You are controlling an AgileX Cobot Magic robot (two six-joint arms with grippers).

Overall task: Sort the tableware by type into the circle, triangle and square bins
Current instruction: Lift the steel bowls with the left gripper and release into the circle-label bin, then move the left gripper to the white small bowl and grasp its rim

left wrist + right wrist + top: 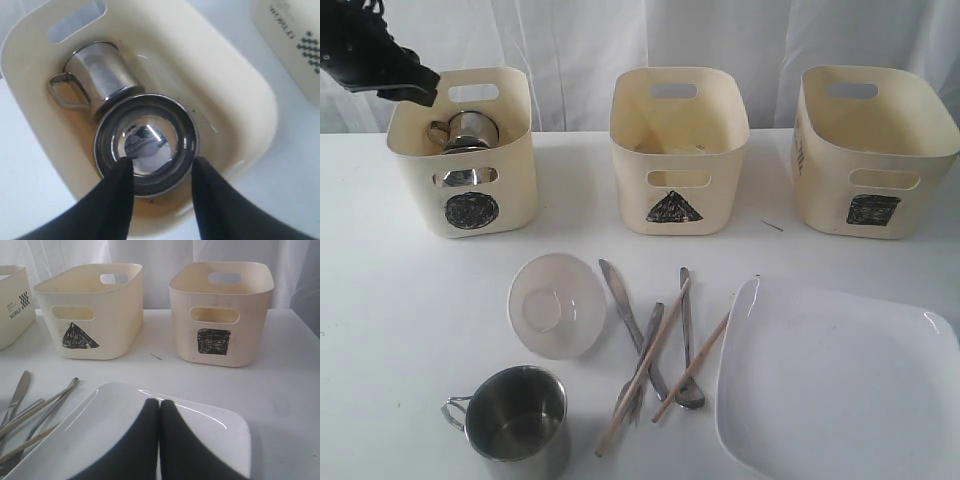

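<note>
**A:** What is seen nearest on the table (400, 330)?

**B:** A front steel mug (515, 420) is stood upright at the near edge, with its handle turned to the left. The large white square plate (830, 390) is laid flat to its right. Between them the steel cutlery (620, 300) and the wooden chopsticks (645, 370) are strewn crosswise. The small white bowl (557, 305) is set just behind the mug.

**A:** How is the right end effector (160, 407) held?

**B:** Its fingers are pressed together, and it is seen over the plate. The plate is not touched.

**A:** And farther back?

**B:** Three bins are lined up: the circle bin (415, 190) at the left, the triangle bin (630, 190) in the middle and the square bin (820, 190) at the right. A second steel mug (470, 130) is tipped on its side inside the circle bin. The steel bowl (145, 142) is set upright against it on the bin's floor.

**A:** And the left end effector (162, 167)?

**B:** It is held above the circle bin. Its fingers are spread apart over the bowl's rim.
</note>
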